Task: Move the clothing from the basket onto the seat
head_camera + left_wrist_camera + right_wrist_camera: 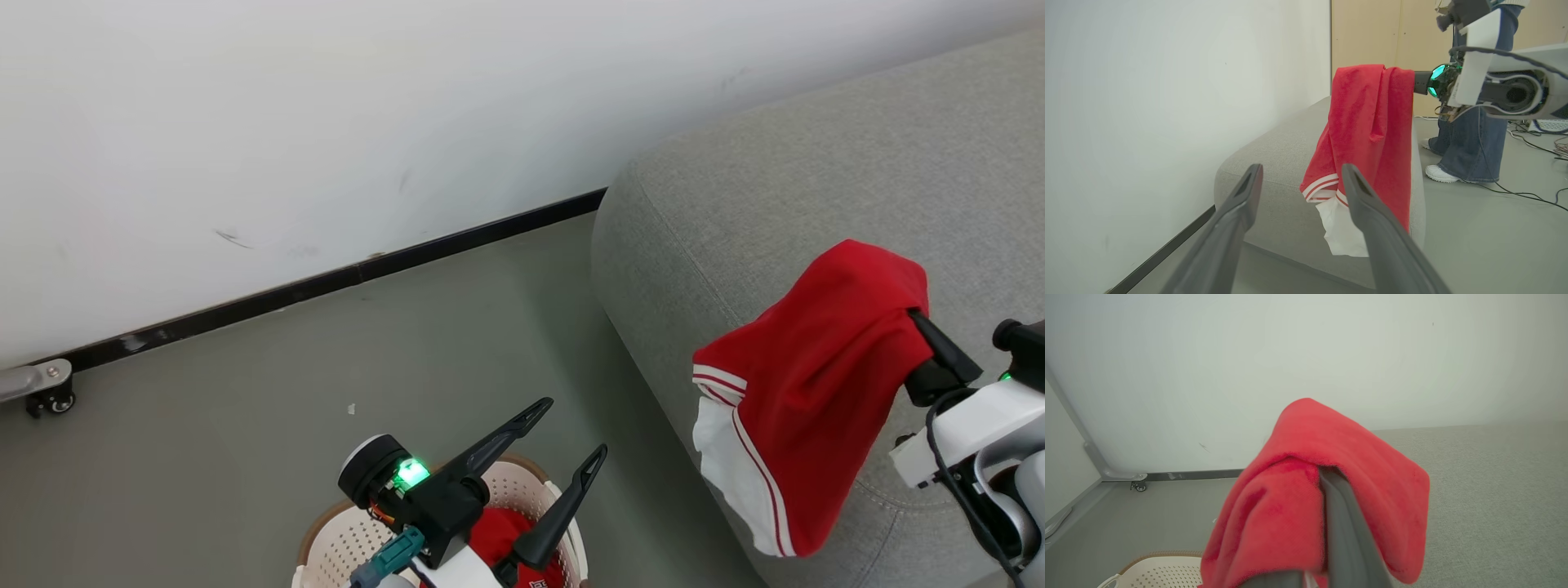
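A red garment (816, 367) with white striped trim and a white panel hangs over the grey seat (816, 188), draped over my right gripper (1316, 477), which is shut on it. The cloth hides the fingertips; one dark finger (939, 347) sticks out behind it. The garment's hem dangles beside the seat's rounded end (1274, 163). My left gripper (574, 426) stands open and holds nothing, above the cream basket (326, 543) at the bottom edge. More red clothing (494, 531) lies in the basket, partly hidden by the left arm. The same hanging garment (1367, 122) shows beyond the left gripper (1301, 171).
A white wall with a black baseboard (326, 286) runs behind the grey floor. A metal foot with a caster (49, 398) sits at the left. A person's legs in jeans and white shoes (1470, 143) stand past the seat, with cables (1535, 192) on the floor.
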{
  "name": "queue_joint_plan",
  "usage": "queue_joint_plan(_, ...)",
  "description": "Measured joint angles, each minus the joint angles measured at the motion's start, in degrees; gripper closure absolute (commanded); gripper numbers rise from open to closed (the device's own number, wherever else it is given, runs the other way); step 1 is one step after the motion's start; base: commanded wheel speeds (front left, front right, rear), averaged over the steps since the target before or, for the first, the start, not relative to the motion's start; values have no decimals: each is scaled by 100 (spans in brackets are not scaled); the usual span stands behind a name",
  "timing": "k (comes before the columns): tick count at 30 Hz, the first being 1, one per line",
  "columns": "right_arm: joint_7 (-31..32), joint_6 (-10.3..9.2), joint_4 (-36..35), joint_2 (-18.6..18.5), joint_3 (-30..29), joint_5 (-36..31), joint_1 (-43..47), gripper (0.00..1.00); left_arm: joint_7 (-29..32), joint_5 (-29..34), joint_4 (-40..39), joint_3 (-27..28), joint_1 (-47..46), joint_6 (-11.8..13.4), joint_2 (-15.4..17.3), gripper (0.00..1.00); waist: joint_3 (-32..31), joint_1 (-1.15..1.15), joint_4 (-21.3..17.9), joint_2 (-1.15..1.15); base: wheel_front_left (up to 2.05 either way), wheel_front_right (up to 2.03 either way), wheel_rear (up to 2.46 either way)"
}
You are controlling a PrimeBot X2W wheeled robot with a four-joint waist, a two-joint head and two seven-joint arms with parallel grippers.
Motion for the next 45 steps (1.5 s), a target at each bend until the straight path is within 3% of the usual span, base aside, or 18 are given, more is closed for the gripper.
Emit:
queue_joint_plan(8, 31, -1, 78, 43, 105, 253, -177, 100, -1, 124, -68, -10, 1, 10, 46, 0, 161, 0, -114, 0, 0, 0, 0)
queue_joint_plan(18, 444, 0, 342, -158, -111, 548, -1801, 100, 0, 352, -323, 64, -1, 163, 188, 0, 490, 0, 7, 0, 0, 0, 0)
queue_joint_plan(22, 643, 0, 789, -377, -415, 572, -2439, 100, 26, 425, -506, 64, -30, 219, 193, 0, 684, 0, 111, 0, 0, 0, 0)
queue_joint_plan(28, 667, -1, 1419, -402, -944, 762, -2943, 100, 138, 548, -637, -8, -136, 219, 191, 0, 957, 0, 240, 0, 0, 0, 0)
queue_joint_plan(45, 467, -1, 2491, -1074, -1749, 711, -3489, 100, 388, 772, -1084, -271, -682, 154, 192, 0, 1726, 0, 599, 0, 0, 0, 0)
